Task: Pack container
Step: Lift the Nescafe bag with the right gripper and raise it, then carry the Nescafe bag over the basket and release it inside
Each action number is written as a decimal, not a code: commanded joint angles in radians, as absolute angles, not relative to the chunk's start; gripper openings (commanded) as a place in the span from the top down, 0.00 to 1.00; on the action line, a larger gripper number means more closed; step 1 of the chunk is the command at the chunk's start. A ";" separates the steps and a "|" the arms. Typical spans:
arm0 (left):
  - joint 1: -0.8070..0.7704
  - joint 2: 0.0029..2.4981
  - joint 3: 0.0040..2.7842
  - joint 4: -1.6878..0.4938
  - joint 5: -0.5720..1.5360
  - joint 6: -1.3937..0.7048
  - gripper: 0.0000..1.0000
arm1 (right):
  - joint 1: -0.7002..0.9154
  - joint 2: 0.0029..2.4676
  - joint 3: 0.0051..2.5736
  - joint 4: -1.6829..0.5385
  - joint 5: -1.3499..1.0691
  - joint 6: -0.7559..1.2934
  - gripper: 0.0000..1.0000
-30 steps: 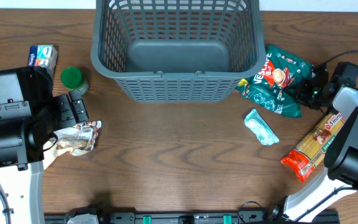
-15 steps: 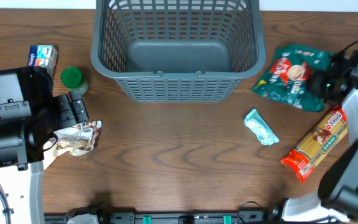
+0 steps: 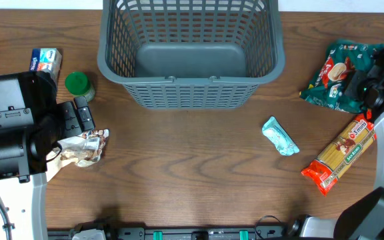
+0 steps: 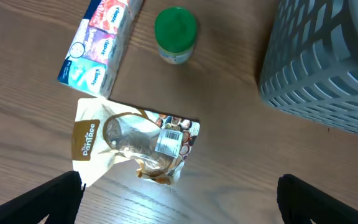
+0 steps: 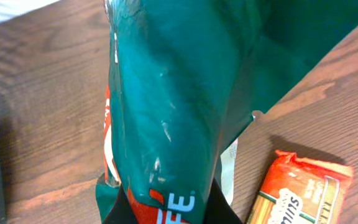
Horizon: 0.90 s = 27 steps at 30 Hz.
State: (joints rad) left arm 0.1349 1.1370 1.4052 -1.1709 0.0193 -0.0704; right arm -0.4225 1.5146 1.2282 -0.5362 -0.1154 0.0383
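The dark grey slotted basket (image 3: pixel 191 53) stands at the top centre of the table, with nothing in it; its corner shows in the left wrist view (image 4: pixel 328 68). My right gripper (image 3: pixel 371 85) is shut on a green bag (image 3: pixel 339 72), held at the far right; the bag fills the right wrist view (image 5: pixel 173 106). My left gripper (image 3: pixel 79 120) is open above a clear brown snack pouch (image 3: pixel 85 148), which lies flat below it in the left wrist view (image 4: pixel 132 146).
A green-lidded jar (image 3: pixel 78 83) and a tissue pack (image 3: pixel 46 61) lie left of the basket. A light blue packet (image 3: pixel 280 137) lies mid-right. An orange spaghetti pack (image 3: pixel 339 155) lies at the right, also in the right wrist view (image 5: pixel 297 193).
My right gripper has carried the green bag rightward and a little up, away from the basket's right side. The left arm has not moved.
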 commanded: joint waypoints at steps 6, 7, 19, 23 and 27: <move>0.139 1.138 1.427 -1.173 0.014 -0.046 0.01 | -0.422 1.433 1.336 -0.571 -0.102 0.021 0.99; 0.139 1.138 1.427 -1.173 0.014 -0.045 0.01 | -0.418 1.433 1.360 -0.593 -0.088 0.020 0.99; 0.139 1.138 1.427 -1.173 0.014 -0.038 0.01 | -0.275 1.433 1.783 -0.770 0.030 -0.043 0.99; 0.139 1.138 1.427 -1.173 0.014 -0.038 0.01 | -0.176 1.433 1.896 -0.715 0.067 -0.084 0.99; 0.139 1.138 1.427 -1.173 0.014 -0.038 0.01 | -0.041 1.433 1.943 -0.594 0.132 -0.145 0.99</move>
